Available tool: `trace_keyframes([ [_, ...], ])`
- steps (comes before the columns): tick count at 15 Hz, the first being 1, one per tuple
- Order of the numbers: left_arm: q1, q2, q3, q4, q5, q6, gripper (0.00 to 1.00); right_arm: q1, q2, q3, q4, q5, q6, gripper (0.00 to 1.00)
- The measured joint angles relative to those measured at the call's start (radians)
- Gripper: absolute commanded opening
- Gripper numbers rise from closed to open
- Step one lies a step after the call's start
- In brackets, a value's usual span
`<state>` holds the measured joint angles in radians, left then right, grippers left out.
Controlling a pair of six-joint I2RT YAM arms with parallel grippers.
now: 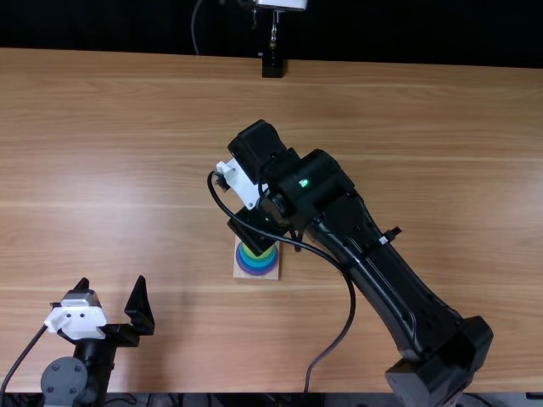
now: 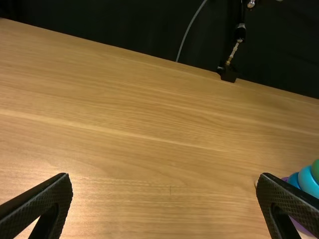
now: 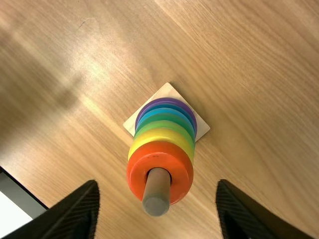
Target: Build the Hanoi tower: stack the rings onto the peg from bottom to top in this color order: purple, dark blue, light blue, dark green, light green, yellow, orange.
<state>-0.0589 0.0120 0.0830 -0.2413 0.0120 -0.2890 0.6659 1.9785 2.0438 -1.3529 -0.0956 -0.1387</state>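
Note:
In the top view my right gripper (image 1: pixel 248 183) is over the ring tower, partly covering its wooden base (image 1: pixel 241 272) and the purple ring (image 1: pixel 256 270). In the right wrist view, my right gripper (image 3: pixel 158 185) stands open, its fingers apart on either side of the upper tower. An orange ring (image 3: pixel 134 172) is topmost around the peg (image 3: pixel 157 191), with yellow (image 3: pixel 162 134), greens, blues and purple (image 3: pixel 140 117) below. My left gripper (image 1: pixel 112 281) is open and holds nothing at the table's near left; in its wrist view, the left gripper (image 2: pixel 164 175) has several rings (image 2: pixel 307 180) beyond one finger.
A black stand (image 1: pixel 272 66) is at the table's far edge. The right arm's cable loops beside the tower, and its long links cross the table's right side. Bare wood (image 1: pixel 102 170) lies left of the tower.

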Motion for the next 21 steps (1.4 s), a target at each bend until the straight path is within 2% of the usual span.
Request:
trace_keyframes([
  [5,0.000,0.000,0.000,0.000,0.000,0.000,1.00,-0.001,0.000,0.000,0.034,-0.001,0.008,1.00],
  [6,0.000,0.000,0.000,0.000,0.000,0.000,1.00,-0.010,0.000,-0.004,0.092,-0.001,0.010,1.00],
  [7,0.000,0.000,0.000,0.001,0.000,0.000,1.00,-0.036,-0.012,-0.039,0.186,-0.006,0.025,1.00],
  [9,0.000,0.000,0.000,0.000,0.000,0.000,1.00,-0.176,-0.111,-0.201,0.403,-0.008,0.092,1.00],
  [10,0.000,0.000,0.000,0.000,0.000,0.000,1.00,-0.249,-0.184,-0.286,0.510,-0.004,0.114,1.00],
  [11,0.000,0.000,0.000,0.000,0.000,0.000,1.00,-0.330,-0.282,-0.391,0.653,0.006,0.130,1.00],
  [13,0.000,0.000,0.000,0.001,0.000,0.000,1.00,-0.417,-0.463,-0.608,0.915,0.006,0.143,1.00],
  [15,0.000,0.000,0.000,0.000,0.000,0.000,1.00,-0.501,-0.623,-0.835,1.106,0.006,0.149,1.00],
  [18,0.000,0.000,0.000,0.001,0.000,0.000,1.00,-0.644,-0.810,-1.132,1.220,0.006,0.146,1.00],
  [19,0.000,0.000,0.000,0.001,0.000,0.000,1.00,-0.680,-0.875,-1.220,1.238,0.006,0.137,1.00],
  [21,0.000,0.000,0.000,0.000,0.000,0.000,1.00,-0.697,-1.060,-1.422,1.276,0.006,0.106,1.00],
])
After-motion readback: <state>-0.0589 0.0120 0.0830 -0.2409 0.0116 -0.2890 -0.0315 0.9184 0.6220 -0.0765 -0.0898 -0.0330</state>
